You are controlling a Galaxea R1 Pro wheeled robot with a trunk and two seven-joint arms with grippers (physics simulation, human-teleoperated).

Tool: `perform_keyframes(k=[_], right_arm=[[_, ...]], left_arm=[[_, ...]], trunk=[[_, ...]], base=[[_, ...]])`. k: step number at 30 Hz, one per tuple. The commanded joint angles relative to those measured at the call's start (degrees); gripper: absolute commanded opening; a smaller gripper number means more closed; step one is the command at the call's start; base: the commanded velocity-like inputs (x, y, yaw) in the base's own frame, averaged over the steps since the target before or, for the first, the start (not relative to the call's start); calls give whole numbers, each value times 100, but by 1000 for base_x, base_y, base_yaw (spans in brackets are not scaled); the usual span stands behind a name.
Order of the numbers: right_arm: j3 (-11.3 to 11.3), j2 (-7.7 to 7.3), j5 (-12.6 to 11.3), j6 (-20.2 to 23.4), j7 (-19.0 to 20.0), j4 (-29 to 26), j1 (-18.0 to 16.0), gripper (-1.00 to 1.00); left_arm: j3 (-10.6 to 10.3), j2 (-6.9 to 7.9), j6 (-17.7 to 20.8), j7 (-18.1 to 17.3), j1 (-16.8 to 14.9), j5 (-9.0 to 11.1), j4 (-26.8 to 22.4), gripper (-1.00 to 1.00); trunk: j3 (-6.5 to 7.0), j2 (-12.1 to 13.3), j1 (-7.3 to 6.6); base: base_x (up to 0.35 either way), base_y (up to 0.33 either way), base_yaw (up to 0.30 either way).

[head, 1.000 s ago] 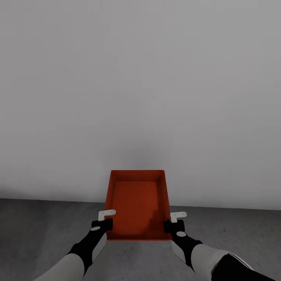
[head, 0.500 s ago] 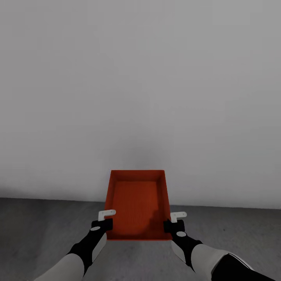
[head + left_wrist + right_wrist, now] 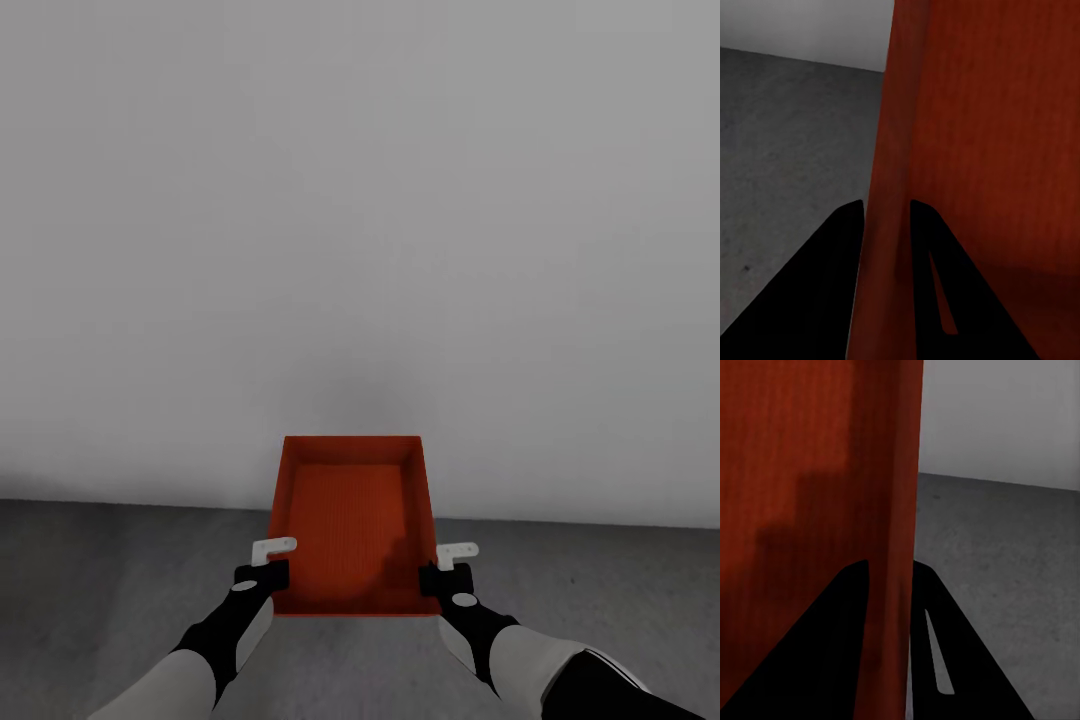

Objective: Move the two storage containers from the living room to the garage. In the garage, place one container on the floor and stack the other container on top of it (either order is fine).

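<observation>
An orange-red open-top storage container (image 3: 352, 520) hangs in front of me, held level above the dark grey concrete floor (image 3: 110, 580). My left gripper (image 3: 268, 572) is shut on its left wall near the front corner. My right gripper (image 3: 440, 575) is shut on the right wall opposite. In the left wrist view the storage container wall (image 3: 889, 187) runs between two black fingers (image 3: 817, 292). The right wrist view shows the same: the storage container wall (image 3: 892, 510) pinched between dark fingers (image 3: 832, 645). The bin is empty inside.
A plain white wall (image 3: 360, 220) stands close ahead and meets the floor just beyond the container. Bare concrete floor (image 3: 1005, 555) stretches out on both sides of the bin.
The wall's base line has risen slightly in the head view, so the camera has shifted a little. The container and both grippers keep their places relative to me.
</observation>
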Motion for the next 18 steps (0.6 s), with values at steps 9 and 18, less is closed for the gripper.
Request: perform_keyframes(k=[9,18], right_arm=[[-102,-2,-41,-32,-15,0,-3,-100],[-102,-3,-42,-33,-15,0,-3,-100]], left_arm=[[141,89,38,74,-5,13,-17,-100],[142,88,39,72,-5,13,-17,-100]], trunk=[[-89,-6,1],[-171,-6,1]], base=[[0,0,0],[0,0,0]])
